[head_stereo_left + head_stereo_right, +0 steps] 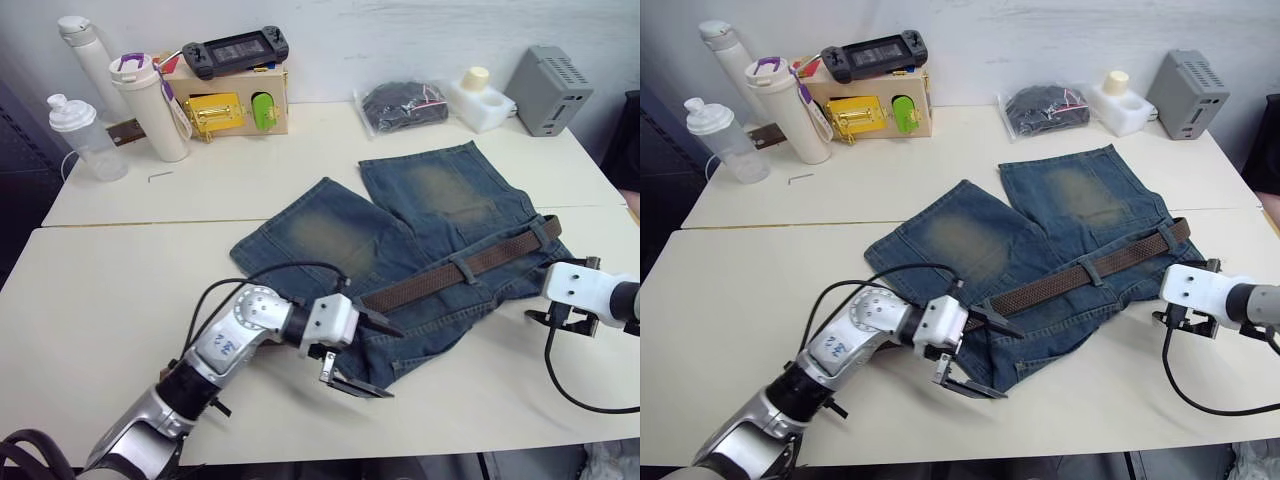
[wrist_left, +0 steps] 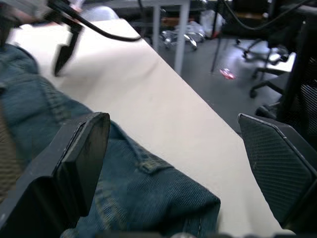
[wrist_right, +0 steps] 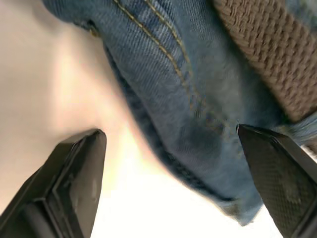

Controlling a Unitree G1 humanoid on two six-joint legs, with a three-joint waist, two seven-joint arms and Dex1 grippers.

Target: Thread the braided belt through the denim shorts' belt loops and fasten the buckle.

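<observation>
The denim shorts [image 1: 400, 230] lie flat on the table with the waistband toward me. Across the waistband runs the braided belt [image 1: 440, 276], and one of the belt loops [image 1: 465, 268] crosses over it near the middle. The belt's smooth brown tip [image 1: 549, 228] rests at the right end. I cannot make out the buckle. My left gripper [image 1: 373, 357] is open at the shorts' left waist corner [image 2: 148, 193], one finger by the belt's left end. My right gripper [image 1: 562, 320] is open just off the right waist corner, where denim and the belt [image 3: 267, 64] lie ahead of its fingers.
At the back left stand bottles [image 1: 160, 105], a wooden latch box [image 1: 230, 105] with a game controller on top. A clear bag with a dark bundle [image 1: 405, 105], a white plastic bottle [image 1: 480, 100] and a grey box [image 1: 550, 90] sit back right. The table's front edge [image 1: 450, 440] is close.
</observation>
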